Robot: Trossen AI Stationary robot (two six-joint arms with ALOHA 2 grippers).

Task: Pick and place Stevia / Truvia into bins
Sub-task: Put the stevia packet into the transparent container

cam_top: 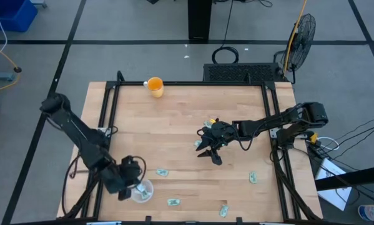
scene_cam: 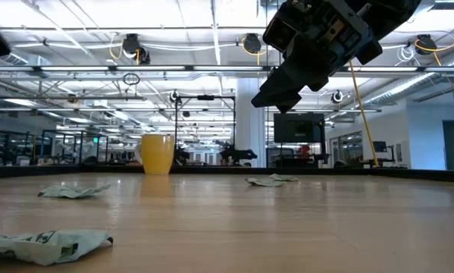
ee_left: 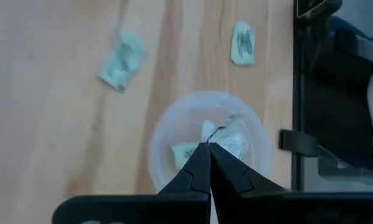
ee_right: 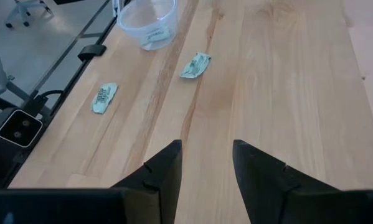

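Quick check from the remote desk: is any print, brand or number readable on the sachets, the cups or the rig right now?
None can be read.
Sachets: dark marks on green and white paper, too blurred to read.
Sachets in the clear cup, under the shut left gripper: print too small.
Yellow cup: no print visible.
Open right gripper: no label visible.

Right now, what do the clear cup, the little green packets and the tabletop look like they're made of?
The clear cup looks like thin translucent plastic: the wood grain shows through its wall. The packets look like matte printed paper, creased and crumpled at the edges. The tabletop looks like pale wood planks with a smooth, faintly sheened finish, with visible grain and seams.
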